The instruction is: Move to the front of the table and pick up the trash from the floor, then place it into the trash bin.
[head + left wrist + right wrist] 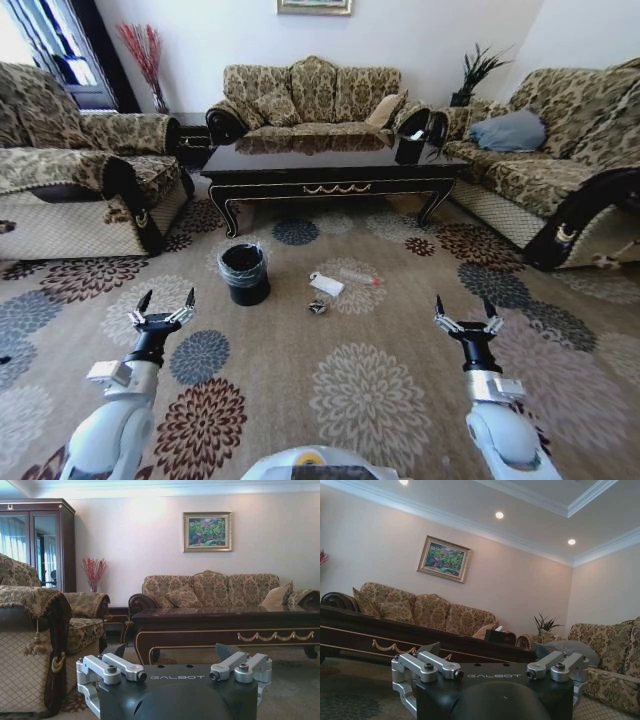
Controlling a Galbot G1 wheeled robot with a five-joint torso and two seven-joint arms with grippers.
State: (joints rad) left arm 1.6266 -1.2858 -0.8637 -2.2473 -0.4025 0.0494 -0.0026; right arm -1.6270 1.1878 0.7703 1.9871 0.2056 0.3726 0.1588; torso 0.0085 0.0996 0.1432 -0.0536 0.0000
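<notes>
Nearest: left gripper (165,303) and right gripper (465,312), 2 units, both raised above the patterned carpet (370,390), fingers spread apart, nothing held. Beyond, on the carpet: trash bin (244,273), black-lined, upright; just to its right, 3 trash pieces close together, namely white paper piece (326,284), clear plastic bottle (359,277), little dark ball (317,307). Farther: table (330,168), dark glossy wood. Farthest: sofa (315,100) against the wall.
</notes>
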